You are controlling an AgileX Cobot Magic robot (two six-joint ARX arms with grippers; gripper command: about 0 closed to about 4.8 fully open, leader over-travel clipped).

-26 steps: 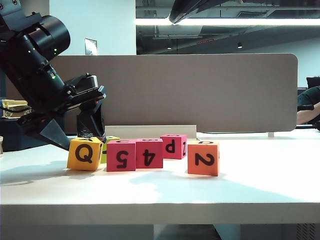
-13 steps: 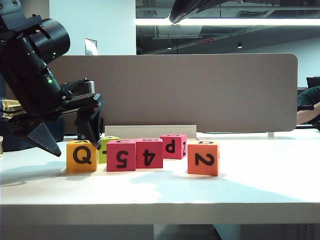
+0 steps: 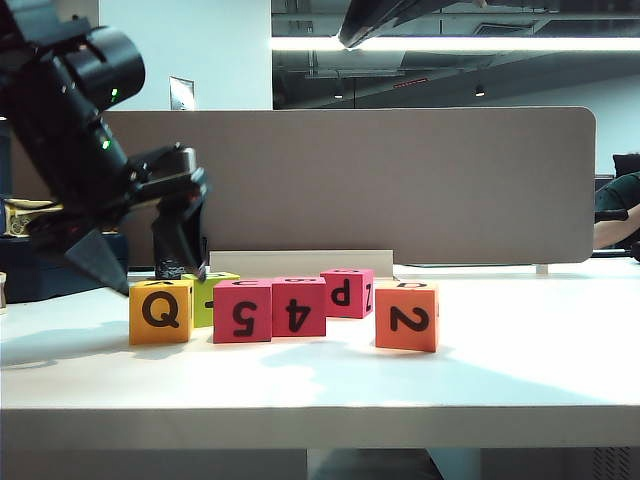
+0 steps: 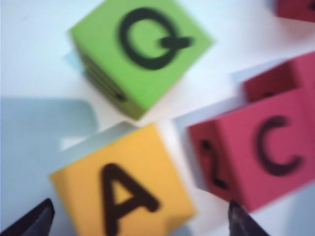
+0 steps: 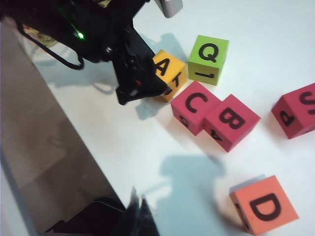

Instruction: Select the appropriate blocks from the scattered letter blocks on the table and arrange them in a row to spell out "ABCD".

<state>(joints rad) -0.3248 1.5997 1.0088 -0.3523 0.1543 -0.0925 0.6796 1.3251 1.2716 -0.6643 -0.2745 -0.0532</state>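
Above yellow-orange cube (image 3: 160, 311): left tool (image 3: 140, 272) wide open, empty | right tool (image 5: 139, 215) closed, empty

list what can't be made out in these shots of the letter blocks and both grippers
- Lime green cube, exterior view: mostly hidden behind the yellow-orange cube and the pink-red cube with 5.
- Cubes' top letters, exterior view: camera too low.
- Left gripper, left wrist view: only fingertips show, the rest cut off by the edge.
- Right gripper, right wrist view: dark tips at the edge; opening unclear.

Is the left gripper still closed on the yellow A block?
No: the left gripper stands open above the yellow-orange A block, its fingertips apart on either side.
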